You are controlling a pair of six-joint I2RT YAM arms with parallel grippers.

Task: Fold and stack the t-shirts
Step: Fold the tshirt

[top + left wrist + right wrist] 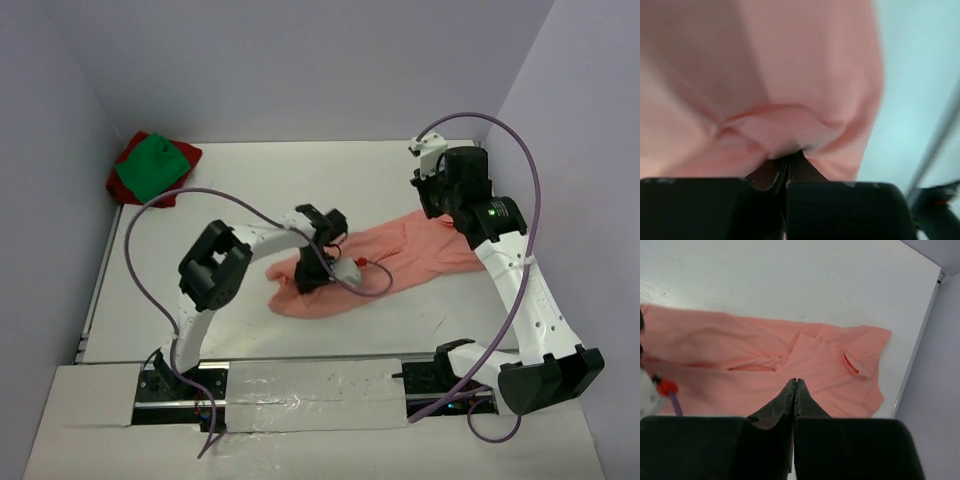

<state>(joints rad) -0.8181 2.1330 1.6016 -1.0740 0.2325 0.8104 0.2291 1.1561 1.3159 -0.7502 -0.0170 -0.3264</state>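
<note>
Pink cloth lies across the middle of the white table [300, 170] in the top view. This is the pink t-shirt [400, 250], stretched from left to right, with a bunched lump at its left end. The left claw [318, 268] is down on that lump. The right claw [443, 208] is raised over the shirt's far right end. Far off in the far left corner, the green t-shirt [150, 165] lies on top of the dark red t-shirt [188, 156]. Both look like a loose heap, not neat squares.

In the left wrist view, the left claw [788, 162] is pinched tight. The pink t-shirt [790, 75] puckers right at its tips, so it seems to hold a fold of cloth, though this picture is blurry.

In the right wrist view, the right claw [796, 383] is closed to a thin point over the pink t-shirt [715, 340]. No cloth is caught in it.

The job is near its start, I think. The pink shirt has no fold yet, and no neat stack is made.
</note>
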